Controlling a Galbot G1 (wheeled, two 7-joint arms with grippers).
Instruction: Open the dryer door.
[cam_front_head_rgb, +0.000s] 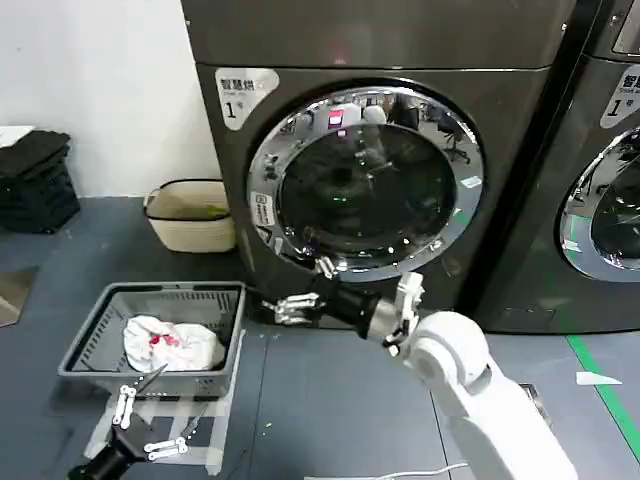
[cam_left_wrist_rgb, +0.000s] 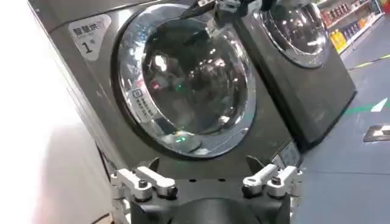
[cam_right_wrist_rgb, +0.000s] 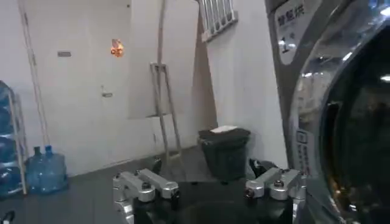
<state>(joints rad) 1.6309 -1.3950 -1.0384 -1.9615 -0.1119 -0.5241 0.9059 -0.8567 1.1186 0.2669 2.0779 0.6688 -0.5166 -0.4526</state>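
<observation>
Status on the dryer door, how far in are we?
Done: nothing yet; the dryer door sits shut, its chrome rim flush with the machine front. In hand: the right gripper is at the door's lower left edge, fingers open, not visibly gripping it. The left gripper waits low, beside the laundry basket. Left: catch the door and swing it open.

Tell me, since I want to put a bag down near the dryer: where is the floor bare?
Bare floor lies between the grey basket and the right arm, and left of the beige tub. Crowded below the dryer door, where the right gripper sits.
</observation>
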